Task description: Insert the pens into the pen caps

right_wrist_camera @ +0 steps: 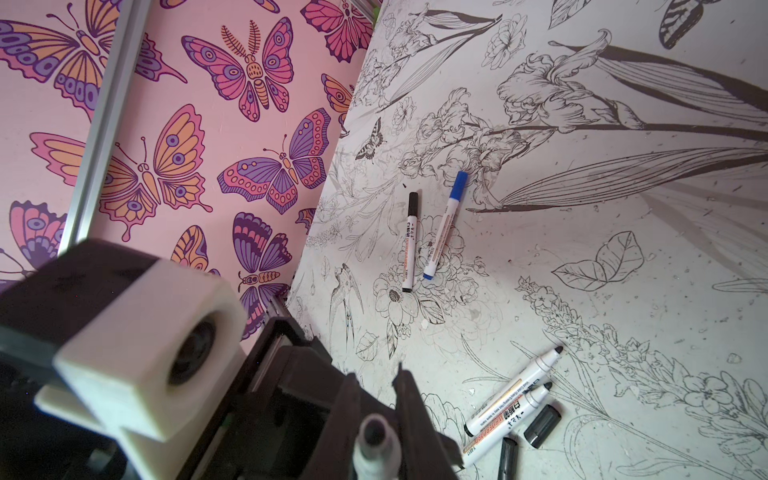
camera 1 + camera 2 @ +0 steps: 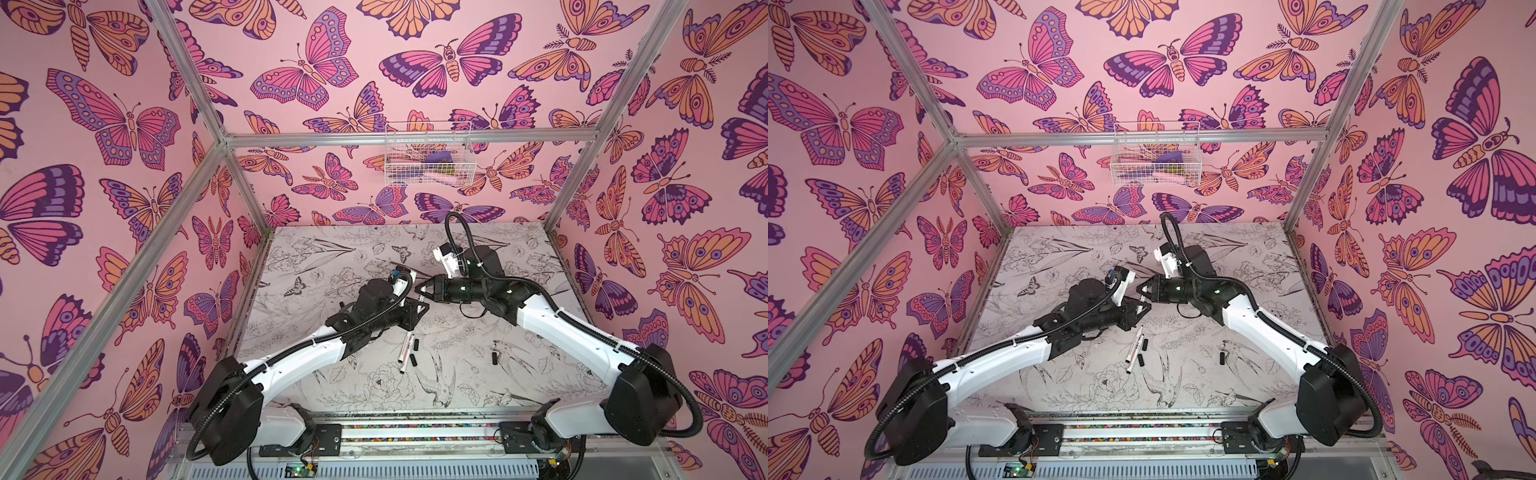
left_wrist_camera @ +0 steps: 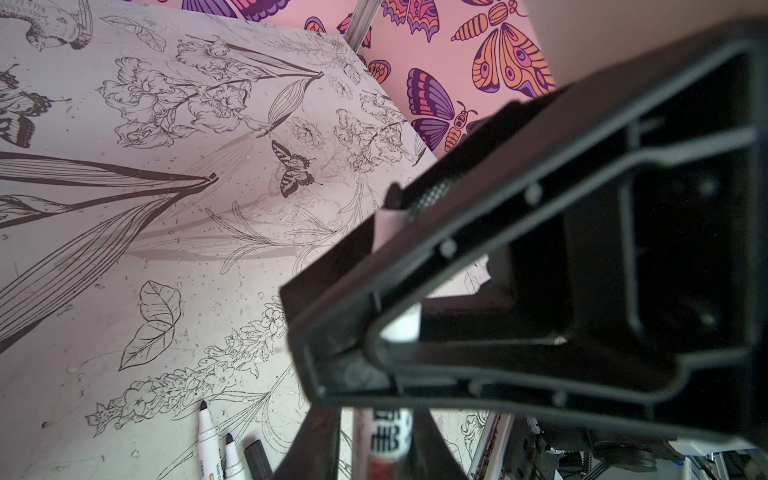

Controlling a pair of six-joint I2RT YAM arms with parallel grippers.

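pinching one pen (image 1: 375, 444) in right gripper (image 1: 376, 399); left gripper (image 3: 380, 436) around it too, grip unclear. crowding table (image 1: 623, 291) beneath: four loose pens (image 1: 515, 390), black caps (image 1: 542, 424).

walls (image 2: 374, 62) pink, butterfly print | table (image 1: 519, 249) white, black floral linework | pens (image 1: 513, 386) white | caps (image 1: 542, 424) black, one blue

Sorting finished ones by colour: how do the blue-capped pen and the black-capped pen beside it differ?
The blue-capped pen has a blue cap and blue tail plug; the black-capped pen has both in black. The black-capped pen shows bold dark characters near its cap; the blue-capped pen's print looks finer. Both are capped, white-barrelled and lie flat on the table, tails close, caps spread apart.
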